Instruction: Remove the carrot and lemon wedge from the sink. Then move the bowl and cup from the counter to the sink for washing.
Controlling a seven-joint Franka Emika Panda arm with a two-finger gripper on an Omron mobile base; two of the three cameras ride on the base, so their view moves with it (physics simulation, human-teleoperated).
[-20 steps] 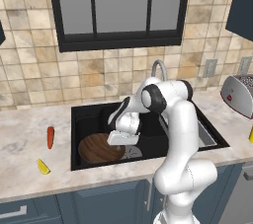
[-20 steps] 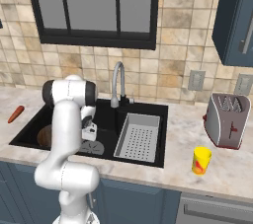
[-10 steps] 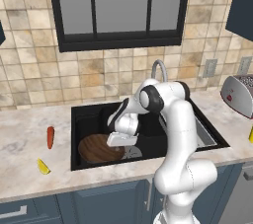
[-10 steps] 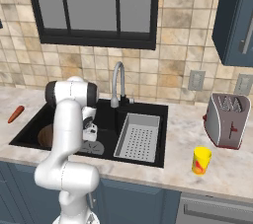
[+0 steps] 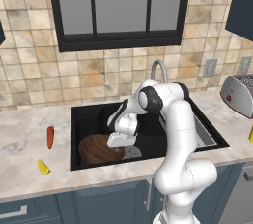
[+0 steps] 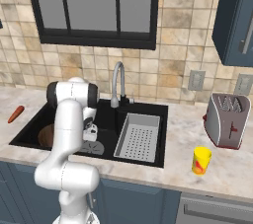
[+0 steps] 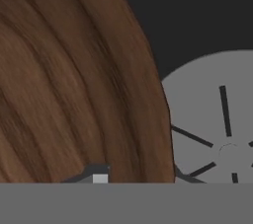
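The dark brown bowl [image 5: 96,150] lies on the floor of the black sink [image 5: 89,114], at its left end beside the round grey drain [image 7: 222,134]. My gripper [image 5: 121,141] hangs low over the bowl's right rim [image 7: 148,119]. It is open, with one fingertip [image 7: 98,175] on the inner side of the rim and the other on the drain side. The carrot [image 5: 50,137] and the lemon wedge [image 5: 43,167] lie on the counter [image 5: 24,134] left of the sink. The yellow cup [image 6: 201,161] stands on the counter to the right, near the front edge.
A silver faucet [image 6: 117,82] rises behind the sink. A grey perforated tray [image 6: 138,136] fills the sink's right half. A toaster [image 6: 229,119] stands at the back right, behind the cup. A dark wall cabinet [image 6: 234,16] hangs above it.
My arm's elbow and hand have drifted slightly to the left over the bowl. The bowl has stayed in place on the sink floor.
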